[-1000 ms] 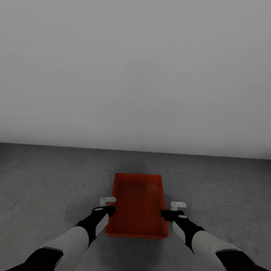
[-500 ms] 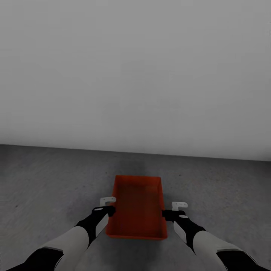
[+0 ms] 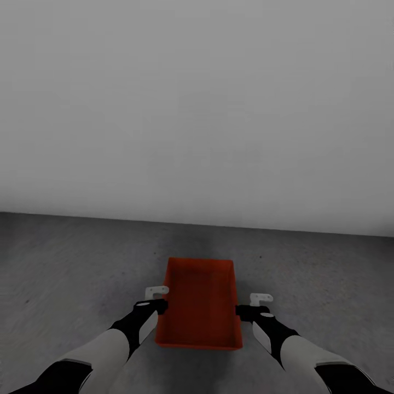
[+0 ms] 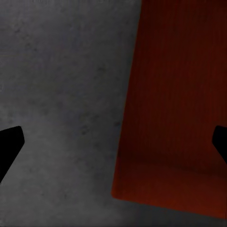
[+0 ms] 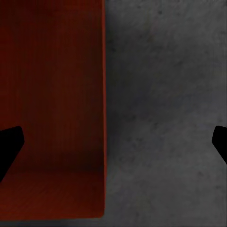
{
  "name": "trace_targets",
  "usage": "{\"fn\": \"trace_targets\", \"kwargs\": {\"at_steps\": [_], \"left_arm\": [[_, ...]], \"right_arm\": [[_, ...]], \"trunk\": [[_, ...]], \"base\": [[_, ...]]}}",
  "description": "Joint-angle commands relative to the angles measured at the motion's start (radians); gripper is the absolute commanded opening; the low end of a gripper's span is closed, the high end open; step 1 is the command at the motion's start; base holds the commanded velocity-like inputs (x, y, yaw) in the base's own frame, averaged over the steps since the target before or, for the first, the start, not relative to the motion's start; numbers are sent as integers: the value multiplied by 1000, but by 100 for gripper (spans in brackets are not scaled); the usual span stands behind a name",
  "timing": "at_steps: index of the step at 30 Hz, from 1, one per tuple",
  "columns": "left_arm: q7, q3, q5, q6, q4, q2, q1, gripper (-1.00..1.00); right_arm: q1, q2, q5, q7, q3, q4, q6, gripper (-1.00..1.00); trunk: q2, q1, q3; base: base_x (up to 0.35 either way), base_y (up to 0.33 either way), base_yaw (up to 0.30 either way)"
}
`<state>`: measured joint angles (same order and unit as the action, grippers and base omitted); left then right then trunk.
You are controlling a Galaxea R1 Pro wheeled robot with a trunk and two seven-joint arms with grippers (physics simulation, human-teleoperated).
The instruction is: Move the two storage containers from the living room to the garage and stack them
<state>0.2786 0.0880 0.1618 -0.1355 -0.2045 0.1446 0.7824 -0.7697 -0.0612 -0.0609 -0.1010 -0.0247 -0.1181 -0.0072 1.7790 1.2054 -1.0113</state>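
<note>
Storage container: likely light, stiff, thin-walled; take long rims at 9 and 3. Left gripper, right gripper spread wide, straddling those walls.

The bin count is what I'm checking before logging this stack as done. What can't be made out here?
- One bin or two nested: the head view shows a single orange-red bin; its own walls would hide another beneath.
- Whether it rests on the floor: its underside is hidden.
- Left pincer and right pincer: each straddles a side wall with fingers apart; contact is too small to judge.
- Bin's far end: cut off by both wrist views' edges.
</note>
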Motion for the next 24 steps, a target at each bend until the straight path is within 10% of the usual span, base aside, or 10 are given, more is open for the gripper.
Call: {"fn": "trace_targets", "kwargs": {"at_steps": [1,24], "left_arm": [[6,9,10,-6,-2,0,0,100],[6,9,10,-6,-1,0,0,100]], "right_arm": [[0,0,-7,-3,-3,0,-1,100],[0,0,-6,-3,-3,1,-2,100]], "trunk": [[-7,-4,3],[-168,-92,75]], "base": [[0,0,0],[0,0,0]]}}
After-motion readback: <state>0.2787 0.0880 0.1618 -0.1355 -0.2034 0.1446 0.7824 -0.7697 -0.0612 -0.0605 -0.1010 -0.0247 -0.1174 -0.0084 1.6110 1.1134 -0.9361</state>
